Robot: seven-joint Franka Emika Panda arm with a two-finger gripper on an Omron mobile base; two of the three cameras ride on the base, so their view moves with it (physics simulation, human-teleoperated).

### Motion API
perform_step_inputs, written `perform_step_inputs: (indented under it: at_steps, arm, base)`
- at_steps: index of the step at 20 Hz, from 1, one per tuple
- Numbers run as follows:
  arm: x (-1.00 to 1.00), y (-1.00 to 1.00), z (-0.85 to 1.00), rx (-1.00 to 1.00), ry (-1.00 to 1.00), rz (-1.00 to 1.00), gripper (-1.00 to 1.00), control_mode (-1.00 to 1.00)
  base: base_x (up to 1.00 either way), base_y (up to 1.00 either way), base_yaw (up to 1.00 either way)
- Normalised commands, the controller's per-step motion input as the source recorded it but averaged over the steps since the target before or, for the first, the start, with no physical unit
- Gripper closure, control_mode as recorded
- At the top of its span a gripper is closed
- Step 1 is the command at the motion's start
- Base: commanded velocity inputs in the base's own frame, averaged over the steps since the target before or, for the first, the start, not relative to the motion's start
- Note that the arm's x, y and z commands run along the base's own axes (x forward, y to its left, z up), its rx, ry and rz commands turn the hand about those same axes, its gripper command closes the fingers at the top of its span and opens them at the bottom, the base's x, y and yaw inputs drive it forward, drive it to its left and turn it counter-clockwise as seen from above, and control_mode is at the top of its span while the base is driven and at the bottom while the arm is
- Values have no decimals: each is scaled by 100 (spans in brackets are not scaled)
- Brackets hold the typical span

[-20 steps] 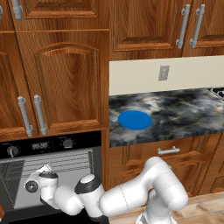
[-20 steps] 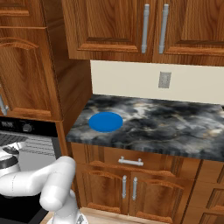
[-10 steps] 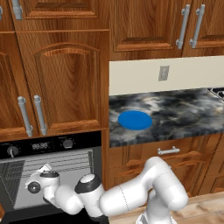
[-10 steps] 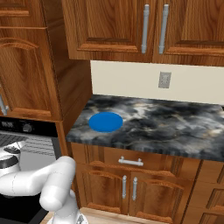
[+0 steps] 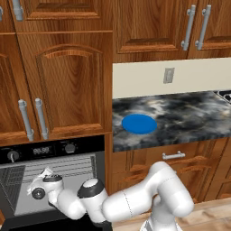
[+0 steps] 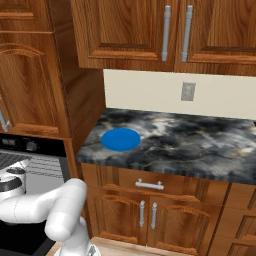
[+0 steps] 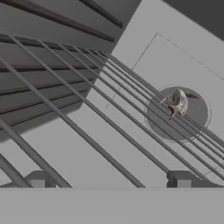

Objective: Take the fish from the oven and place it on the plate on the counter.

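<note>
We see the arm reaching low into the oven [image 5: 54, 155], whose cavity stands open below the knob panel. The end effector [image 7: 109, 186] has its two tips spread wide apart, with nothing between them. In the hand view the wire rack [image 7: 87, 113] runs in slanting bars with open gaps, and the fish [image 7: 176, 101] shows small, ahead, on top of the bars near a round mark on the grey wall. The plate [image 5: 139, 123] lies near the left front edge of the desk [image 5: 189, 117], with bare stone to its right.
</note>
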Motion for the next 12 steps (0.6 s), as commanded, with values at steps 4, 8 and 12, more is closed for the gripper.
perform_step_inputs:
  at_steps: [4,8,12]
  arm:
    - [36,0,-100,2,-26,0,-100,-100]
    - [30,0,-100,4,-25,0,-100,-100]
    - [29,0,-100,6,-24,0,-100,-100]
  base:
    - [0,0,0]
    - [0,0,0]
    - [0,0,0]
